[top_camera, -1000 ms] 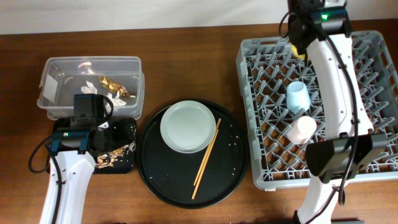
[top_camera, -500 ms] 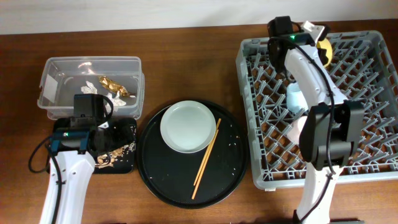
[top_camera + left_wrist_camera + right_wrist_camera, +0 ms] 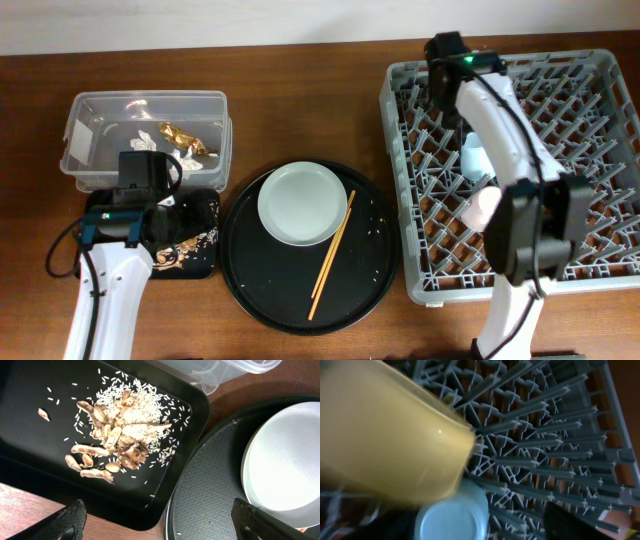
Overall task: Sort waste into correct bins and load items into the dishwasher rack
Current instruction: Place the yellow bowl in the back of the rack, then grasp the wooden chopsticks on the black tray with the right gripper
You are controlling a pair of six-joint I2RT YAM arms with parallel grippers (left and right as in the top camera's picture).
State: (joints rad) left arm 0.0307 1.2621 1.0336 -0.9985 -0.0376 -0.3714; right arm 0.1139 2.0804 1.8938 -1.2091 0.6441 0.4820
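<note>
My right gripper (image 3: pixel 475 527) hangs over the far left part of the dishwasher rack (image 3: pixel 600 270), jaws wide apart; only one dark finger (image 3: pixel 570 520) shows clearly. The yellow cup (image 3: pixel 385 435), blurred, lies tilted on the pegs, clear of that finger, above the light-blue cup (image 3: pixel 452 515). The light-blue cup (image 3: pixel 474 155) and pink cup (image 3: pixel 484 208) sit in the rack, partly under the arm. The plate (image 3: pixel 302 203) rests on the round black tray (image 3: pixel 270 285). My left gripper (image 3: pixel 162 522) is open over the near edge of the flat black tray (image 3: pixel 30 450), which holds food scraps (image 3: pixel 120 435).
A clear tub (image 3: pixel 100 110) at the far left holds white tissue (image 3: pixel 148 138) and a foil wrapper (image 3: pixel 183 137). Wooden chopsticks (image 3: pixel 331 255) lie on the round tray beside the plate. The right arm stretches across the rack's left half.
The right wrist turned over the rack's far edge and its jaws came apart, leaving the yellow cup on the pegs. The left arm has not moved.
</note>
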